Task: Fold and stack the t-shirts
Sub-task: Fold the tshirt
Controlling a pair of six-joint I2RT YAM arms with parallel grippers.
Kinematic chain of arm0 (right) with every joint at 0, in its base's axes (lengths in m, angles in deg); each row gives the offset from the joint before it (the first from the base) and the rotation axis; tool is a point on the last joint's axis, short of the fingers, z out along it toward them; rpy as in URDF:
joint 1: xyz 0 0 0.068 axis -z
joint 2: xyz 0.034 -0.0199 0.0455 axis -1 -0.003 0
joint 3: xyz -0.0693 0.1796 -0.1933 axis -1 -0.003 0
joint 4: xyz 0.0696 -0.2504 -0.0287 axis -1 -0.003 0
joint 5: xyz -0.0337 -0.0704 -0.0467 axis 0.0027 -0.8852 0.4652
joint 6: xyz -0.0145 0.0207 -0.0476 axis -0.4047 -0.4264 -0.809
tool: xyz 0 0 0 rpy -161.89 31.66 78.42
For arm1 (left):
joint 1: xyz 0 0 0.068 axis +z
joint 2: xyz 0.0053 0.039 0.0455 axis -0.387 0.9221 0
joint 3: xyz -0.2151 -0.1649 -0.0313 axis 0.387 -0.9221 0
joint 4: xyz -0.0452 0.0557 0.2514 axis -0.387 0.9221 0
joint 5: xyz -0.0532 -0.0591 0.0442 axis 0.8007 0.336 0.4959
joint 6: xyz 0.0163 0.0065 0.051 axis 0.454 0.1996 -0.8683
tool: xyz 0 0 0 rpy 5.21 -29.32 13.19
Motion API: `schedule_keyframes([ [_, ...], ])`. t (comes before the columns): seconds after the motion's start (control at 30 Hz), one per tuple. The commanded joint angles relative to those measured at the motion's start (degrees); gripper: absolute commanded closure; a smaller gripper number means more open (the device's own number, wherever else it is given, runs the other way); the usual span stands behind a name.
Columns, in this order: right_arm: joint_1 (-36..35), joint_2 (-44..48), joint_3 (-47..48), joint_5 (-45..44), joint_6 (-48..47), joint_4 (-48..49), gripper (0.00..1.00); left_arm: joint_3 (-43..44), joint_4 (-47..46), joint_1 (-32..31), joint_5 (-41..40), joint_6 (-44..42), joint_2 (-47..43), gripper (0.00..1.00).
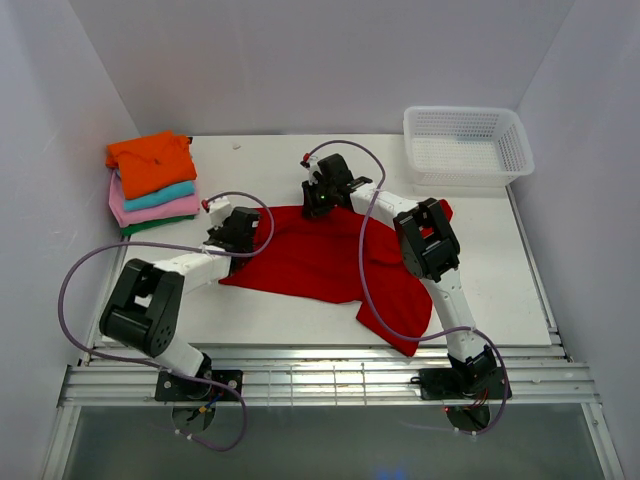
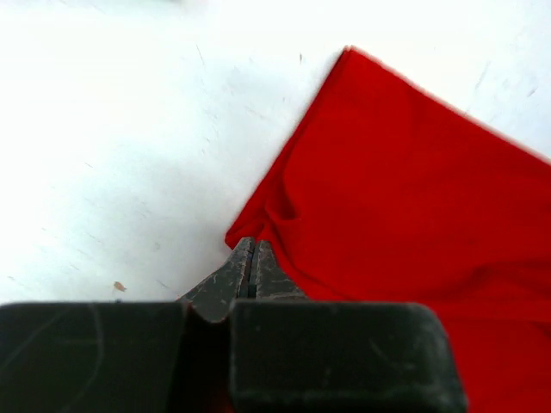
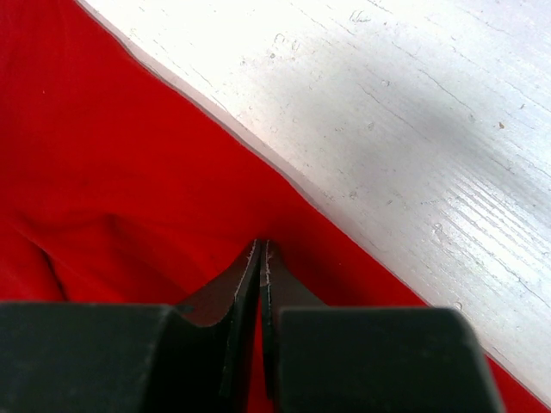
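- I am seeing the folded stack at the far left of the table: the orange t-shirt (image 1: 150,160) is lying on top, with the teal t-shirt (image 1: 160,195), the pink t-shirt (image 1: 150,210) and the dark green t-shirt (image 1: 150,227) showing as edges beneath it.
- I am watching the left gripper (image 1: 258,215) pinching the left edge of the red t-shirt (image 1: 310,260). In the left wrist view, its fingertips (image 2: 250,254) are pressing flat together and the cloth (image 2: 413,198) is puckering toward them.
- The red t-shirt is lying spread across the middle of the table, between the two arms. One part is trailing toward the near right, under the right arm.
- I am watching the right gripper (image 1: 312,208) working at the shirt's far edge. In the right wrist view, its fingertips (image 3: 260,254) are closing to a thin slit over red cloth (image 3: 112,155), just inside the hem, with creases running toward them.
- The white mesh basket (image 1: 470,172) is sitting at the far right corner, well apart from the shirts.
- I am looking at a white table (image 1: 280,320), and the wrist views are showing fine scratches and a few small specks on it.
- Plain pale walls (image 1: 320,60) are closing in the back and both sides. A metal rail (image 1: 330,385) is running along the near edge, and purple cables (image 1: 75,270) are looping off both arms.
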Motion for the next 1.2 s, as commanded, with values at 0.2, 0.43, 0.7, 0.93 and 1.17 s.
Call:
schedule_keyframes([
  [0.2, 0.2, -2.6, 0.2, 0.1, -1.6, -8.4, 0.91, 6.9, -0.8, 0.4, 2.1, -3.8, -5.8, 1.0],
  [0.43, 0.2, 6.6, -3.8, -2.4, -3.1, -6.6, 0.87, 16.3, 0.9, 0.4, 9.2, -5.2, 6.3, 1.0],
  [0.7, 0.5, 19.6, -14.1, -14.7, -5.9, -8.9, 0.89, 17.2, 3.6, 0.4, 12.8, -2.4, 11.8, 1.0],
  [0.93, 1.6, 25.9, -21.7, -21.7, -6.9, -8.4, 0.89, 14.5, 2.4, 0.4, 12.9, -3.0, 11.4, 1.0],
  [1.17, 4.2, 28.0, -26.8, -25.0, -6.0, -7.9, 0.91, 17.6, 3.1, 0.4, 12.1, -3.6, 14.8, 1.0],
])
